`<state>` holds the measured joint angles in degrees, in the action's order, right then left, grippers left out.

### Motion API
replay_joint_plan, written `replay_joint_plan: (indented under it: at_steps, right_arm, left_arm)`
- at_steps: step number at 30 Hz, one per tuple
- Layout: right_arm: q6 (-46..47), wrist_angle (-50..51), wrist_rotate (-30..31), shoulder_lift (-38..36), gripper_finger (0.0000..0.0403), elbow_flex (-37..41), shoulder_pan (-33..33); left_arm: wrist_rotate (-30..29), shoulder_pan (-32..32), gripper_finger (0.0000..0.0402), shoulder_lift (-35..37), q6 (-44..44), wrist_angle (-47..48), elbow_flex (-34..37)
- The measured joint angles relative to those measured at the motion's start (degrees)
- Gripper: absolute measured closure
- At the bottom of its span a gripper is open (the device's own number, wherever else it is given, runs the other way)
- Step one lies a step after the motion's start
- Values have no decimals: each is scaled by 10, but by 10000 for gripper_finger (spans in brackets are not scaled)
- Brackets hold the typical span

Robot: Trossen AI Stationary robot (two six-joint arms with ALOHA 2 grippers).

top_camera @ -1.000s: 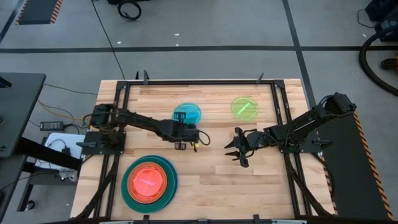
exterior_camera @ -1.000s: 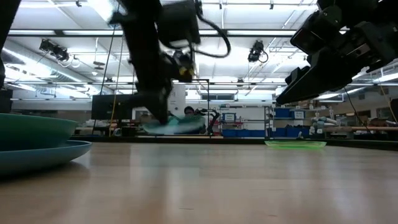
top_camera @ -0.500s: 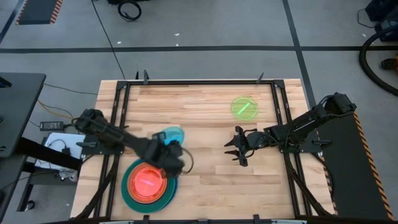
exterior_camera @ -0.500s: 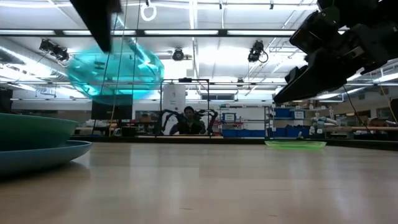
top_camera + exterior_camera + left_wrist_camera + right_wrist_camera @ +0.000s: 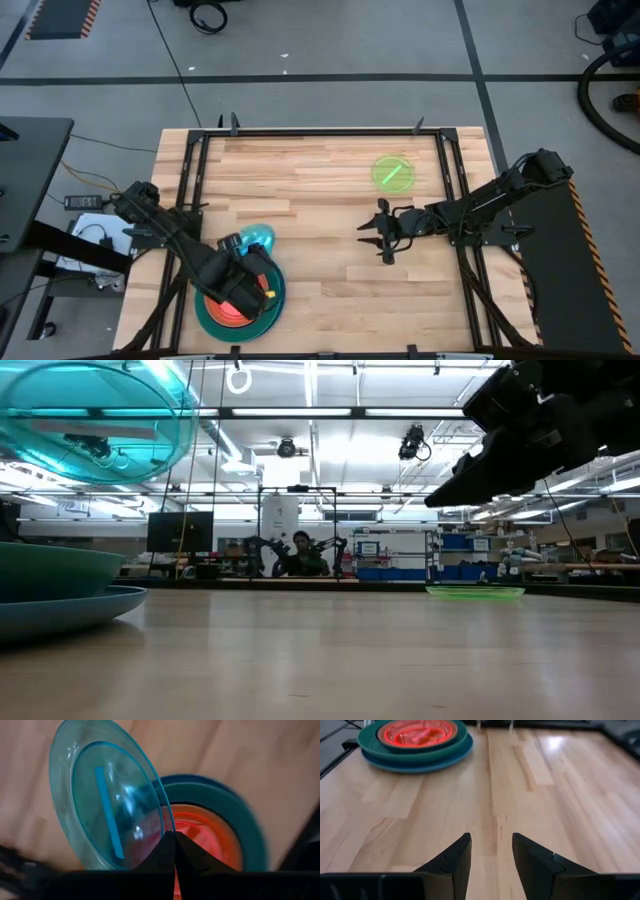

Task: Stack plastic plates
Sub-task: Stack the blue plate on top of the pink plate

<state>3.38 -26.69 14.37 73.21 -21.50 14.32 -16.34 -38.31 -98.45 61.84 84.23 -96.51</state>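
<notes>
The left gripper (image 5: 174,851) hung over the plate stack (image 5: 275,295), its jaws pinched together on the rim of the cyan plate (image 5: 256,239), which was held tilted in the air at the stack's far edge. The stack sat at the near left corner of the table (image 5: 330,290): a blue plate (image 5: 442,760) at the bottom, teal plates on it, an orange-red one (image 5: 415,731) on top. The lime green plate (image 5: 393,172) lay flat on the table, well apart from the stack toward the far right. The right gripper (image 5: 491,851) waited above bare wood between the green plate and the stack, its fingers (image 5: 454,857) apart and holding nothing.
</notes>
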Motion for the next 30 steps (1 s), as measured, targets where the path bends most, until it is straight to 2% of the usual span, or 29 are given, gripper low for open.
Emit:
replay_joint_plan:
  at_steps: [10,17,19,23,27,30]
  right_arm:
    - [-17,-35,-35,0,250,0,-22]
    - [-58,-64,-18,0,250,0,-22]
    - [-69,-63,-6,0,250,0,-25]
    - [-67,-57,-7,0,250,0,-36]
    - [-66,-50,-9,0,250,0,-37]
    - [-66,-49,-9,0,250,0,-37]
  left_arm:
    - [2,-65,396,-6,155,-90,1]
    - [3,-106,395,-5,235,-80,1]
    - [7,-108,395,-5,254,-104,1]
    - [48,-107,395,-7,274,-155,1]
    - [100,-107,395,-7,321,-164,1]
    - [115,-107,395,-10,335,-153,0]
